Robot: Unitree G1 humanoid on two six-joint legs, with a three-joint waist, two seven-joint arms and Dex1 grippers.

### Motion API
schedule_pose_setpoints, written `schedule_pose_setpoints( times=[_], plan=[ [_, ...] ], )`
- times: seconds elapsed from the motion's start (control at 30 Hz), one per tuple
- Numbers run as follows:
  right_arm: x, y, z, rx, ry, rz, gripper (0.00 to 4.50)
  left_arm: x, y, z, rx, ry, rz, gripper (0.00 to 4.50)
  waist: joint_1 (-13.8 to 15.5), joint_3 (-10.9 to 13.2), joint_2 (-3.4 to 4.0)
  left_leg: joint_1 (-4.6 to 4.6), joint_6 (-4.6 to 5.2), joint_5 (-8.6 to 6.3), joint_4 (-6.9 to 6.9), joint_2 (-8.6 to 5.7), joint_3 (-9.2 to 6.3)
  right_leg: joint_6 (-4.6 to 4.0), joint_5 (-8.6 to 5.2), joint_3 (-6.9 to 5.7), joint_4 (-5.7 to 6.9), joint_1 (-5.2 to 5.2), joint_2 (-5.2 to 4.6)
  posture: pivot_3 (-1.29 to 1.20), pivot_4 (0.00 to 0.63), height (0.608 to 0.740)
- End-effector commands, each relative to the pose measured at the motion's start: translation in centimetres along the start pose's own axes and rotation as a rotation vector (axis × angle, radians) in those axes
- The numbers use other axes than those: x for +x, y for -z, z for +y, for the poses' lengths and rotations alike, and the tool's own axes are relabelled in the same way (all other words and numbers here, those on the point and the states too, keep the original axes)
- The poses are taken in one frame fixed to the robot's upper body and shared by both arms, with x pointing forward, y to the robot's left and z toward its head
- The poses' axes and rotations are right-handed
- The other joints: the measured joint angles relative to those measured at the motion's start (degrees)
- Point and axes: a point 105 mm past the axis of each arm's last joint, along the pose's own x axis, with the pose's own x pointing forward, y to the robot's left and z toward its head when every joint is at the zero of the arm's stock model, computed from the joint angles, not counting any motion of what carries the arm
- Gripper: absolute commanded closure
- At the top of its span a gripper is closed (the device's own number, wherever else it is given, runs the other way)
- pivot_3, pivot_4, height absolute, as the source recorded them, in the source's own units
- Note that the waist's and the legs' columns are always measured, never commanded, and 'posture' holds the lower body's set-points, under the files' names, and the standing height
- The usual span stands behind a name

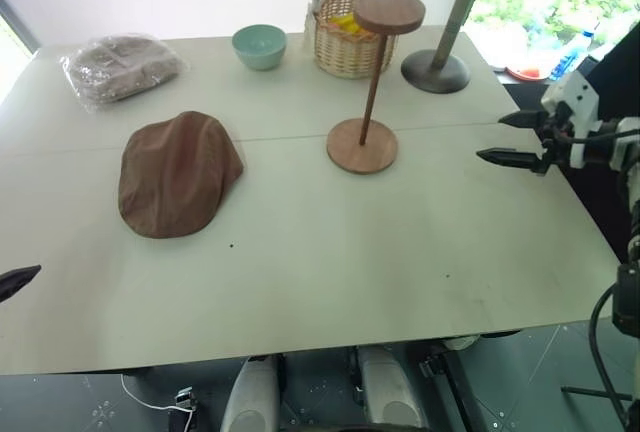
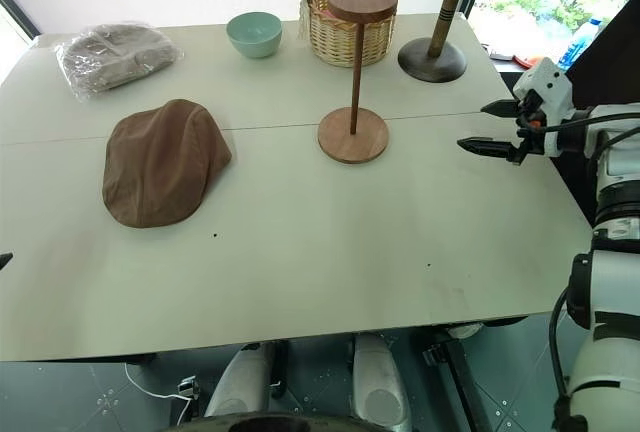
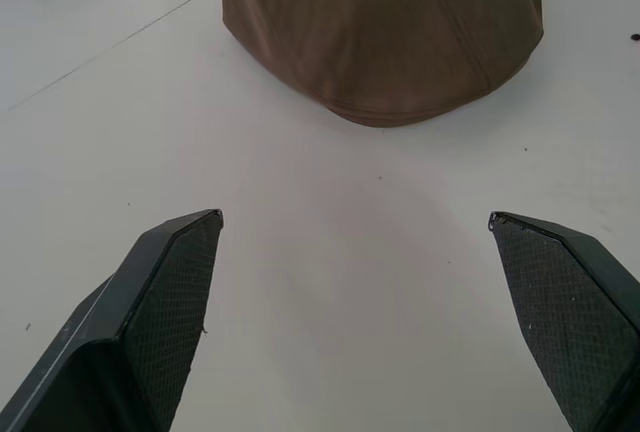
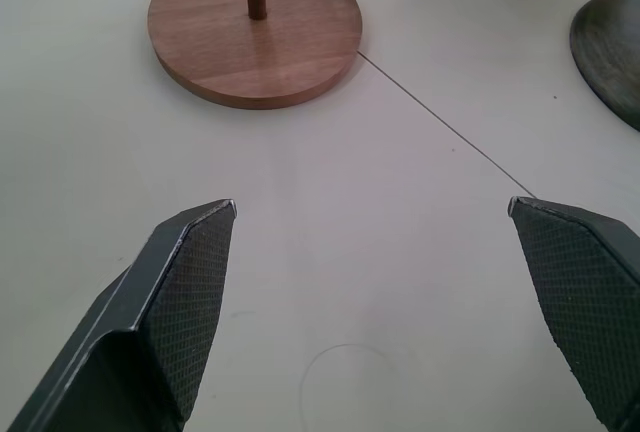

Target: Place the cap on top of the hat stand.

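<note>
Cap (image 1: 178, 174) lies flat on the table (image 1: 300, 282), toward its left edge, untouched. Its long axis runs roughly from the near edge to the far edge, leaning slightly right at the far end. Stand (image 1: 372, 87) is upright near the table's middle, to the right of the cap and well apart from it; its top disc is bare.

My left gripper (image 3: 355, 237) is at the near left edge, fingers wide apart, holding nothing. In its wrist view the cap sits straight ahead, past a strip of bare table, with the near rim facing me. My right gripper (image 1: 515, 138) hangs over the right edge, also spread and empty, aimed leftward at the stand's base, which lies between it and the cap.

Judgement: the left arm is the nearer to the cap, so the pick falls to it. Reach forward and slightly right, and take the near rim. The fabric looks floppy and may sag when lifted.
</note>
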Motion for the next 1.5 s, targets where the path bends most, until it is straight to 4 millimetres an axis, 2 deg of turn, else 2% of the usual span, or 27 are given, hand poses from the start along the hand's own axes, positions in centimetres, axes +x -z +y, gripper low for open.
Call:
schedule_pose_setpoints(
  times=[0.03,0.33,0.57,0.63,0.73,0.87,1.0,1.07,1.27,1.5],
  plan=[
    [-0.8,-1.1,-0.6,-0.037,0.027,-0.033,0.0,-0.8,-0.5,0.2,0.044,-0.021,-0.004,0.04,-0.1,0.0,0.0,0.01,0.0,0.0,0.0,0.0,0.0,0.0,0.0,0.01,0.01,0.0,0.0,0.0,0.15,0.74],
    [-1.3,-1.1,-0.9,-0.028,0.046,-0.049,0.0,-0.1,-1.3,0.8,0.05,-0.027,-0.042,0.04,-0.8,0.0,0.0,0.05,0.01,0.01,0.05,0.0,0.01,0.0,0.0,0.02,0.18,0.0,0.02,0.0,0.15,0.74],
    [-1.4,-2.2,-0.4,-0.026,0.003,-0.086,0.0,1.1,-2.9,0.3,0.106,0.025,-0.077,0.04,-1.1,0.0,0.0,0.06,0.01,0.01,0.05,0.01,0.01,0.02,0.01,0.03,0.25,0.0,0.05,0.0,0.15,0.74],
    [-1.4,-3.2,-0.3,-0.047,-0.013,-0.107,0.0,1.7,-4.0,0.1,0.156,0.033,-0.1,0.04,-1.1,0.0,0.0,0.08,0.01,0.01,0.05,0.01,0.02,0.02,0.01,0.05,0.27,0.0,0.05,0.0,0.15,0.74],
    [-1.8,-6.6,1.7,-0.09,-0.134,-0.177,0.0,3.2,-5.3,-1.7,0.309,0.093,-0.104,0.04,-1.1,0.0,0.02,0.08,0.01,0.01,0.07,0.01,0.02,0.03,0.01,0.07,0.33,-0.01,0.06,0.0,0.15,0.74],
    [-2.3,-10.0,6.4,-0.129,-0.328,-0.231,0.0,5.0,-4.3,-3.7,0.584,0.157,-0.043,0.04,-0.9,0.0,0.04,0.12,0.01,0.01,0.04,0.02,0.04,0.05,0.0,0.12,0.38,-0.02,0.07,0.0,0.15,0.74],
    [-2.9,-11.8,11.6,-0.142,-0.494,-0.259,0.0,6.6,-2.7,-4.8,0.789,0.195,-0.017,0.04,-0.6,0.0,0.03,0.12,0.02,0.01,0.07,0.08,0.05,0.03,0.0,0.14,0.39,-0.03,0.11,0.0,0.15,0.74],
    [-3.0,-12.0,13.2,-0.154,-0.528,-0.256,0.0,7.5,-2.2,-5.2,0.837,0.186,-0.029,0.04,-0.2,0.0,0.04,0.13,0.01,0.01,0.12,0.08,0.06,0.01,0.01,0.15,0.4,-0.02,0.1,0.0,0.15,0.74],
    [-3.3,-12.2,15.0,-0.148,-0.528,-0.271,0.0,9.4,-1.8,-4.8,0.948,0.085,-0.055,0.04,0.9,-0.1,-0.08,0.09,0.01,0.01,0.21,0.1,0.17,-0.03,0.04,0.15,0.39,-0.02,0.02,0.0,0.15,0.74],
    [-3.7,-13.0,14.8,-0.118,-0.48,-0.317,0.0,11.6,-1.1,-3.8,1.015,-0.068,-0.054,0.04,1.0,-0.1,-0.07,0.12,0.02,0.01,0.22,0.1,0.24,-0.01,0.05,0.16,0.44,-0.01,0.0,0.0,0.15,0.74]
  ],
)
